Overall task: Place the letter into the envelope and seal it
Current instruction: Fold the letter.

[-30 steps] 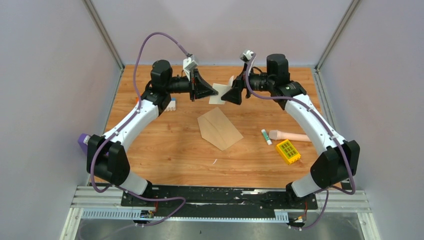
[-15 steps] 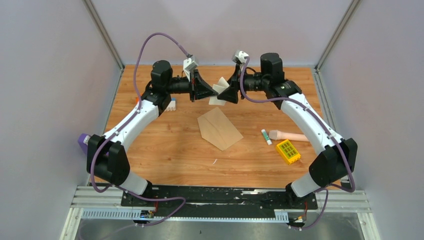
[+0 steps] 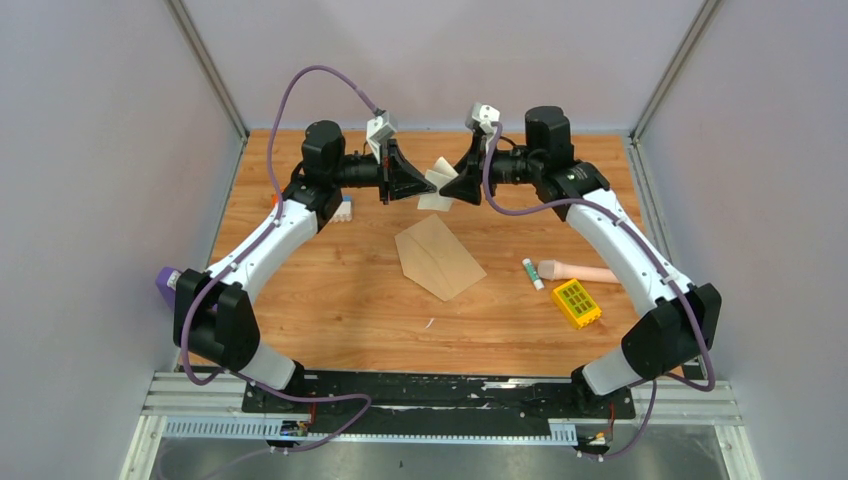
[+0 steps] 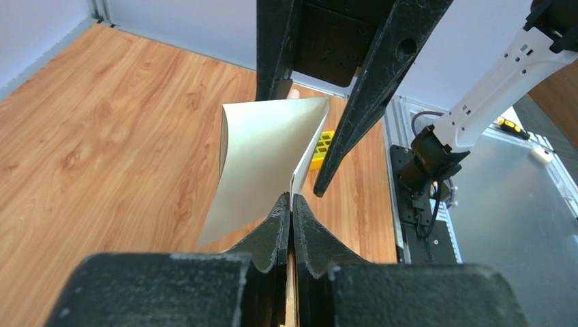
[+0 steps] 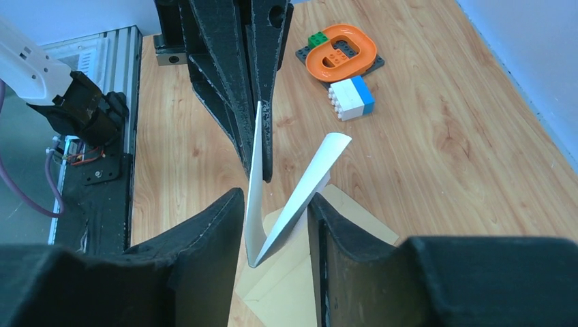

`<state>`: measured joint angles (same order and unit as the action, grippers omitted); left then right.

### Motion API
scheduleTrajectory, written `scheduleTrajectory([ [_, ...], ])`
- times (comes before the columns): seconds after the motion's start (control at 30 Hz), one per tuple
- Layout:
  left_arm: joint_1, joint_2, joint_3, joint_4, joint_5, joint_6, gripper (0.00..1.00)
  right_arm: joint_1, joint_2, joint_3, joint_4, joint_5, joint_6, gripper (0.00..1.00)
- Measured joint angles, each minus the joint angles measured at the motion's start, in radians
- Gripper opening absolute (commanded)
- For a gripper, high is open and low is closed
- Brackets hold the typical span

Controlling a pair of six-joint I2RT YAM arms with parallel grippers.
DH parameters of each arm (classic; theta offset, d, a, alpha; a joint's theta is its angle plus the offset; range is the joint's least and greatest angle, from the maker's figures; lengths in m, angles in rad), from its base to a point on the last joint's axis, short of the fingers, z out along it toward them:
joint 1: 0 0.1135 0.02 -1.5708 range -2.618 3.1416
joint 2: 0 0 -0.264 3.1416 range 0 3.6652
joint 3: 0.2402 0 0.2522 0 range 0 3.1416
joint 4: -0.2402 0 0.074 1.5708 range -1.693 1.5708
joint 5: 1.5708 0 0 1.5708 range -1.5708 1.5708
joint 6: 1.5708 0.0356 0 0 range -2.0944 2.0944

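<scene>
**Folding the letter in mid-air.** We see the thin, pale cream rectangular paper letter (image 3: 437,183) held above the far centre of the brown wooden table (image 3: 330,290), between the two arms. It is bent into a narrow V.

The left gripper (image 4: 291,204), a black two-finger pincer, is closed tight on one edge of the sheet, which passes straight between its fingertips. The right gripper (image 5: 272,204) faces it from the right. Its jaws stand part-way apart and straddle the crease of the V, one finger on each side. A gap shows between one finger and the paper, so we read this pincer as not yet clamped.

The flat tan-brown kraft paper envelope (image 3: 438,257) lies on the table just near of the held sheet and apart from it, with its pointed flap toward the near edge.

We judge the step in hand to be folding the letter to fit. This is an early stage, with insertion and sealing not yet done. In our view the next move calls for the right jaws to press the two leaves flat along the crease while the left pincer holds its edge. The springy paper must not slip sideways or crumple. The folded sheet must then come down to the envelope's mouth, which will need opening.
</scene>
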<state>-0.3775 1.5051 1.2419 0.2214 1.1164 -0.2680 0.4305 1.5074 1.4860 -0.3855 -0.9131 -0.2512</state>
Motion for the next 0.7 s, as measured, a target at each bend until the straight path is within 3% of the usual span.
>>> scheduleTrajectory([
  [0.33, 0.0, 0.0, 0.0, 0.0, -0.001, 0.0, 0.08, 0.001, -0.004, 0.0, -0.03, 0.009, -0.062, 0.71],
  [0.53, 0.0, 0.0, -0.007, 0.0, -0.002, 0.0, 0.09, 0.027, -0.008, 0.006, -0.068, 0.051, -0.15, 0.7],
  [0.7, 0.0, 0.0, -0.011, 0.0, -0.002, 0.0, 0.09, 0.052, -0.005, 0.105, -0.161, 0.09, -0.223, 0.68],
])
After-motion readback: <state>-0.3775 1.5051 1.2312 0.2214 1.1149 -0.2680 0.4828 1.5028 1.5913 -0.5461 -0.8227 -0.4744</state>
